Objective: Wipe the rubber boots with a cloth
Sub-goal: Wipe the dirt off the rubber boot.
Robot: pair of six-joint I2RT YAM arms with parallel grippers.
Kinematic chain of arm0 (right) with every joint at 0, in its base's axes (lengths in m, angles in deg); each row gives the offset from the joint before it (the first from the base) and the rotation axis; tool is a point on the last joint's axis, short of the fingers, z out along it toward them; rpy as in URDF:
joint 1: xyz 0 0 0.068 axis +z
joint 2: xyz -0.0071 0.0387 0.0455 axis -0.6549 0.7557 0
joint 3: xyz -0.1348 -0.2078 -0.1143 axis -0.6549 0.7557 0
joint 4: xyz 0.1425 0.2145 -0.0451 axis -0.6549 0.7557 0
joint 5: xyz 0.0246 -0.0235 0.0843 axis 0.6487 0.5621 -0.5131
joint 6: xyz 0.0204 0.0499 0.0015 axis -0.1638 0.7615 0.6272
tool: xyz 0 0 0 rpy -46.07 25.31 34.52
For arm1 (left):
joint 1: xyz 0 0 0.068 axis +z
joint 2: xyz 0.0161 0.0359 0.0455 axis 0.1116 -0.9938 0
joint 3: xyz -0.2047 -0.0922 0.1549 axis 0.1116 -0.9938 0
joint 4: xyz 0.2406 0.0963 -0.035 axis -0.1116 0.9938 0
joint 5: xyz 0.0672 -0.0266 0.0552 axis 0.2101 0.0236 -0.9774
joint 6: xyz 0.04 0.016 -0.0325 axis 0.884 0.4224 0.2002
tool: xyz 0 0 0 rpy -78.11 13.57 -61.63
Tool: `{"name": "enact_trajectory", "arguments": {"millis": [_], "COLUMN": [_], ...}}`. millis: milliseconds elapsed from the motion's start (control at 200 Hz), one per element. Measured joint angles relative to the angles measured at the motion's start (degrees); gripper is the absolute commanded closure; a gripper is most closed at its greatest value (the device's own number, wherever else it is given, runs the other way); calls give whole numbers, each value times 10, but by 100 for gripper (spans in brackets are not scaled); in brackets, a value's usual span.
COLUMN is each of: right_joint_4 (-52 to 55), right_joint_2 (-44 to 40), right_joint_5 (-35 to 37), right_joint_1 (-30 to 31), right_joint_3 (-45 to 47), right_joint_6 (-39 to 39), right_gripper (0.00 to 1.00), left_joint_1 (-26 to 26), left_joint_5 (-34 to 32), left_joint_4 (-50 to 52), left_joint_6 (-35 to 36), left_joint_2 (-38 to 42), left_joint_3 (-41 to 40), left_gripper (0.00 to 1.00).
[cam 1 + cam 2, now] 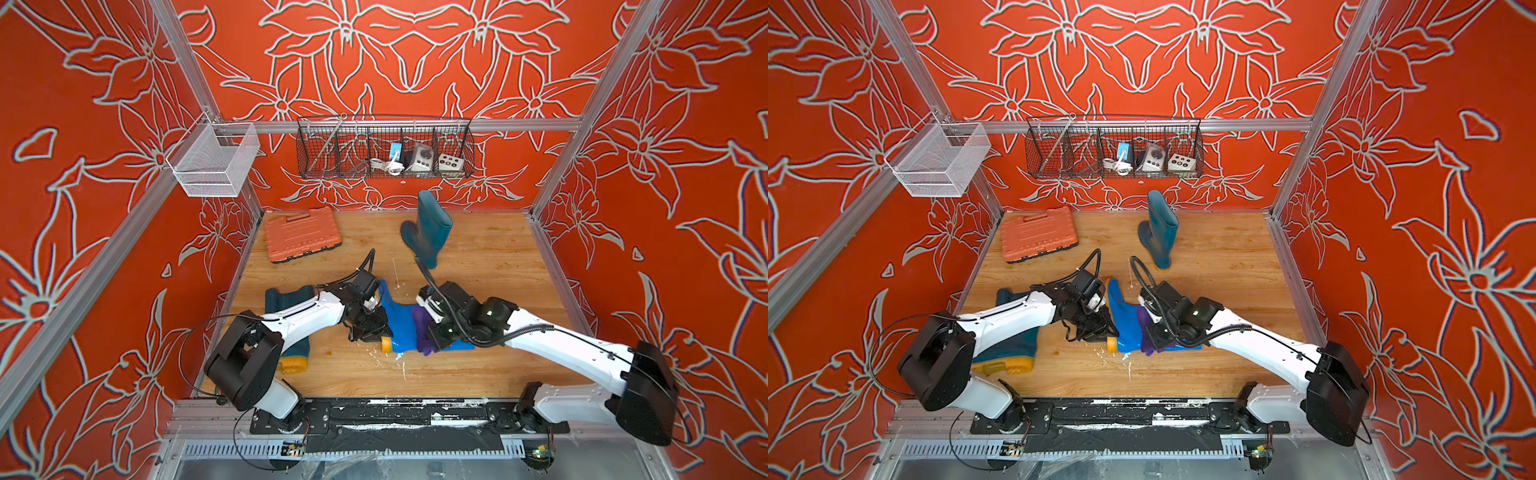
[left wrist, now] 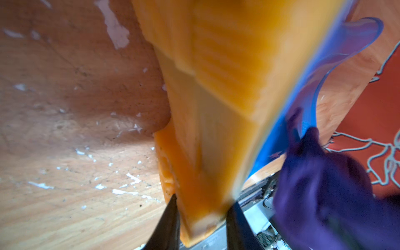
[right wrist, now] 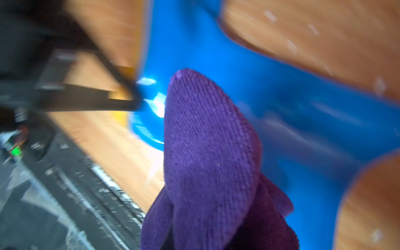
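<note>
A bright blue boot [image 1: 401,328] [image 1: 1125,320] lies on its side mid-table. My left gripper [image 1: 380,334] [image 2: 202,207] is shut on its yellow-orange sole [image 2: 216,108], one finger [image 2: 171,216] pressed on each side. My right gripper [image 1: 434,338] [image 3: 194,238] is shut on the purple cloth [image 1: 422,328] [image 3: 207,151], which rests against the blue boot's shaft [image 3: 281,97] and hides the fingers. A dark teal boot [image 1: 430,232] stands upright at the back. Another teal boot [image 1: 291,299] lies under my left arm.
An orange tool case [image 1: 301,235] lies flat at the back left. On the back wall hangs a black wire basket [image 1: 384,149] with small devices; a white mesh basket [image 1: 214,160] hangs on the left rail. White flecks mark the wooden table [image 1: 478,257].
</note>
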Motion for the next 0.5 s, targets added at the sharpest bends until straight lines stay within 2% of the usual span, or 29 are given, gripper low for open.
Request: {"name": "enact_trajectory", "arguments": {"millis": [125, 270, 410, 500], "right_joint_4": [-32, -45, -67, -68], "right_joint_2": [68, 132, 108, 56], "right_joint_5": [4, 9, 2, -2], "right_joint_1": [69, 81, 41, -50], "right_joint_3": [-66, -82, -45, 27], "right_joint_6": [-37, -61, -62, -44], "right_gripper": [100, 100, 100, 100], "left_joint_1": [21, 33, 42, 45], "left_joint_5": [40, 75, 86, 95], "left_joint_4": [14, 34, 35, 38], "left_joint_6": [-6, -13, -13, -9], "left_joint_2": [-1, -1, -1, -1], "left_joint_3": [12, 28, 28, 29], "left_gripper": [100, 100, 100, 100]}}
